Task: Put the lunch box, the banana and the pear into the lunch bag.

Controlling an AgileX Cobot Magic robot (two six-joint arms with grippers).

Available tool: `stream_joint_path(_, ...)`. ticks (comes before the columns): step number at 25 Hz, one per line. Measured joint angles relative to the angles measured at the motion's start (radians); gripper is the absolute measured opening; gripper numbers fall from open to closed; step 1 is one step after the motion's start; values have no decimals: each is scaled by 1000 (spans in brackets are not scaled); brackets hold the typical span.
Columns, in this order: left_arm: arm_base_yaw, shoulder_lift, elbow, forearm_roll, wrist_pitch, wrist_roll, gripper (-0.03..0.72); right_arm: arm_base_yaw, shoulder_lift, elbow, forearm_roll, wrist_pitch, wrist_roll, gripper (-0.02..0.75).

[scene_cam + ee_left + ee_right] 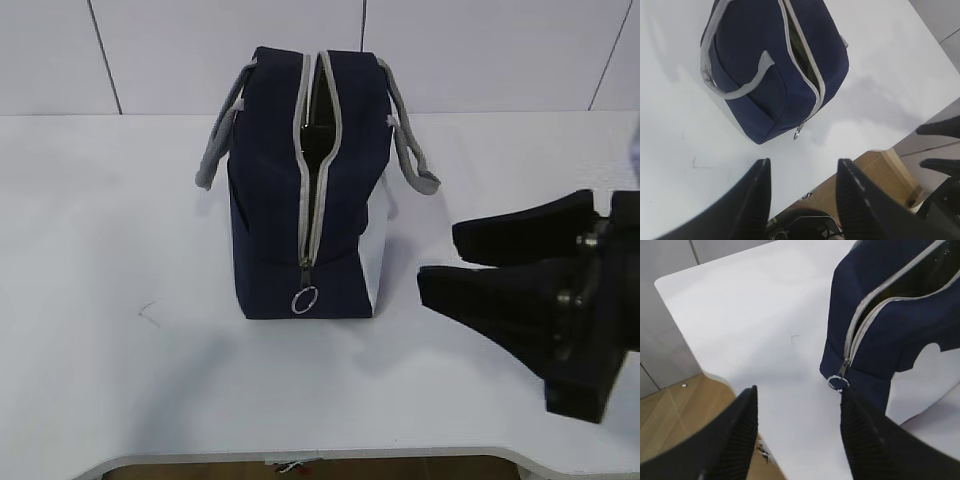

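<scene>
The lunch bag (pixel 300 190) stands mid-table, soft fabric, likely light; its stiff zipper rim or grey handles (pixel 215 150) look easiest to grasp. The left gripper (pixel 802 195) and right gripper (pixel 450 260) both stand part open, holding nothing.

Exterior view: from the table's (pixel 110 330) near edge, angled down at the zipper end of the bag (pixel 310 200), wall behind. Left wrist view: high above the near edge, looking down past two fingers (pixel 747 205) at the bag (pixel 775 65) from its left; floor visible below. Right wrist view: closer, from the right, aimed across the bag's ring pull (pixel 838 383) toward the table corner and floor. All three views share the bag's zipper end.
</scene>
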Motion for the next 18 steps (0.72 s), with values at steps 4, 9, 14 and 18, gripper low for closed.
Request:
stream_joint_path(4,0,0,0,0,0,0,328,0,102,19,268,-3,-301,426)
stream_joint_path(9,0,0,0,0,0,0,328,0,235,19,309,86,-370,424)
stream_joint_path(14,0,0,0,0,0,0,327,0,385,19,311,137,-377,426)
stream_joint_path(18,0,0,0,2,0,0,323,0,485,-12,312,196,-379,450)
